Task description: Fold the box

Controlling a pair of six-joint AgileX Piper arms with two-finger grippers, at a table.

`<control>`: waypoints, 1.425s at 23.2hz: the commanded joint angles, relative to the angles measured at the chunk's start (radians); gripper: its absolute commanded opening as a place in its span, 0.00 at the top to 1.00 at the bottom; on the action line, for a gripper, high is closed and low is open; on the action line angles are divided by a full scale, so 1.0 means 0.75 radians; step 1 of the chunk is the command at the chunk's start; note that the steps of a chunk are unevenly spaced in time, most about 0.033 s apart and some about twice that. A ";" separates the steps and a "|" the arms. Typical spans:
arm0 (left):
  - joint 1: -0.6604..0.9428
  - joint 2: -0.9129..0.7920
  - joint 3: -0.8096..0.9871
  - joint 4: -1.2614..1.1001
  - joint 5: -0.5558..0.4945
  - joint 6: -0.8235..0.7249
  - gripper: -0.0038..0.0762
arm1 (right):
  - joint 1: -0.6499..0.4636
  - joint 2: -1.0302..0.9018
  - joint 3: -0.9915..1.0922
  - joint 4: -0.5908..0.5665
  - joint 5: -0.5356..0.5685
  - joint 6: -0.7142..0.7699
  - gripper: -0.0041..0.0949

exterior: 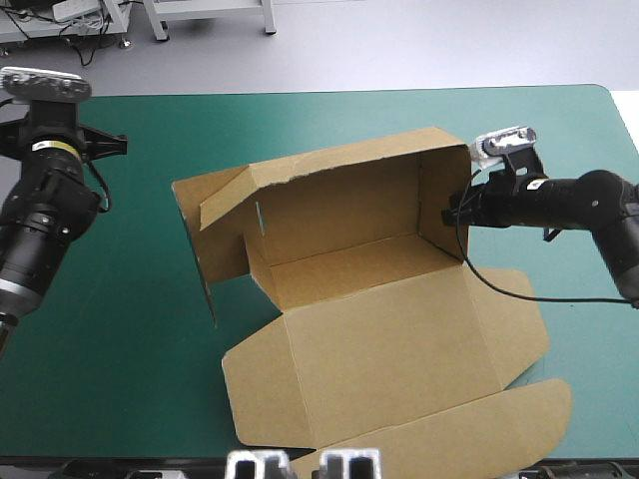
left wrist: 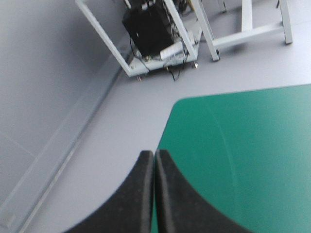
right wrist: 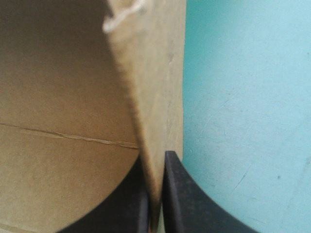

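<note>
At the centre of the teal-green counter [exterior: 130, 249], high view, the brown box [exterior: 379, 329] lies partly erected. Its rear wall and right side wall stand upright. Its left side wall stands too, with the end flaps splayed outward. The lid panel lies flat toward the near edge, its tuck flap reaching that edge. The right pincer [exterior: 454, 212] meets the right side wall at its upper edge; the finger tips show in front of the board's inner face. The left arm [exterior: 45, 200] stands raised at the counter's left edge, well apart from the box.

Left wrist view: the left pincer [left wrist: 154, 153] is closed and empty. Both black fingers meet in one pointed arch. The tips lie over the counter [left wrist: 243, 145] edge, close to a rounded corner. No part of the box appears.

Right wrist view: the right pincer [right wrist: 154, 158] is all but closed, gripping the box [right wrist: 63, 97]. One wall of board passes edge-on between the two fingers. One finger sits on the inner face, the other on the outer face. Bare counter [right wrist: 243, 97] lies beside the outer face.
</note>
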 commanded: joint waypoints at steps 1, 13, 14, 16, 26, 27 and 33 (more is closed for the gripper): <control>0.179 -0.042 -0.025 -0.336 -0.107 0.202 0.96 | 0.007 0.043 -0.235 -0.068 0.140 0.212 0.96; 0.559 -0.042 0.246 -1.635 0.156 1.153 0.96 | 0.007 0.574 -0.735 -0.111 0.480 0.305 0.87; 0.559 -0.042 0.271 -1.662 0.162 1.172 0.96 | 0.008 0.589 -0.736 -0.100 0.476 0.316 0.82; 0.559 -0.042 0.347 -1.715 0.164 1.240 0.96 | 0.035 0.638 -0.736 -0.119 0.454 0.331 0.64; 0.598 -0.042 0.382 -1.711 0.209 1.258 0.96 | 0.111 0.708 -0.820 -0.253 0.390 0.304 0.49; 0.616 -0.042 0.380 -1.713 0.206 1.262 0.96 | 0.111 0.702 -0.849 -0.266 0.410 0.304 0.49; 0.664 0.019 0.345 -1.739 0.243 1.290 0.96 | 0.111 0.611 -1.095 -0.389 0.525 0.375 0.54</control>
